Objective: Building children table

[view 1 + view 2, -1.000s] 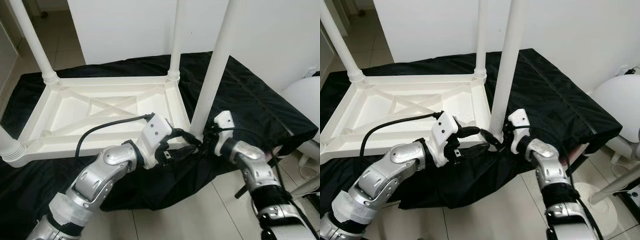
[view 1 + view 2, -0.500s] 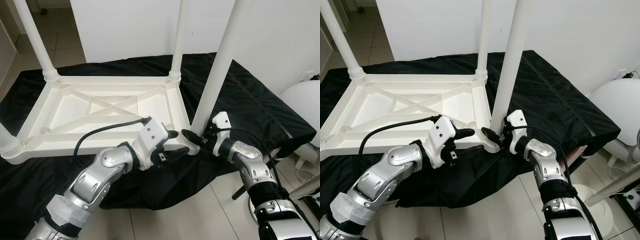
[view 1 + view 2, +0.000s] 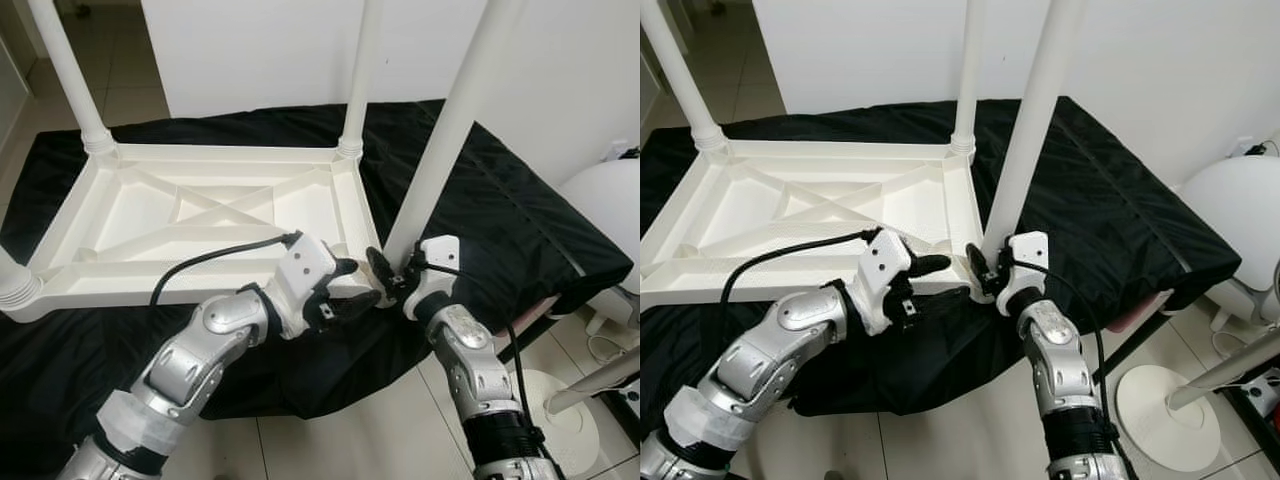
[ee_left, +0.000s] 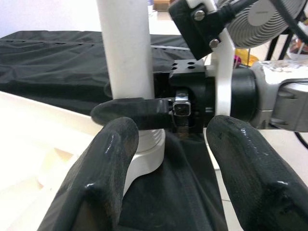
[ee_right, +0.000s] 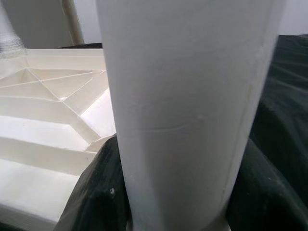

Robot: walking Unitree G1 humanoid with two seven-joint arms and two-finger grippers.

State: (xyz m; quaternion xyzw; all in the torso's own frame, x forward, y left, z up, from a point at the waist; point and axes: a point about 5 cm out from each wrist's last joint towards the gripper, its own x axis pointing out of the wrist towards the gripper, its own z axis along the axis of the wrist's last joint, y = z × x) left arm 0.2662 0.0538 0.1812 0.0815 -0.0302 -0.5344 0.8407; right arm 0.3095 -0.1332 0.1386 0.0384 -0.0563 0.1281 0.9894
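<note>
Right fingers (image 5: pixel 101 202) clasp the table leg (image 3: pixel 440 150); left fingers (image 4: pixel 110 159) spread beside.

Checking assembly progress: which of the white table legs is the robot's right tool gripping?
The near-right white plastic leg at the upturned white tabletop's corner nearest the robot; the right tool clasps its base. The other legs stand untouched.

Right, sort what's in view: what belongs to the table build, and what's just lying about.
Part of the job:
- upturned white tabletop
- near-right leg, clasped at its base by the right gripper
- left gripper, open beside that corner
- the other fitted legs

Just lying about:
- black cloth under the tabletop
- white fan and its round base
</note>
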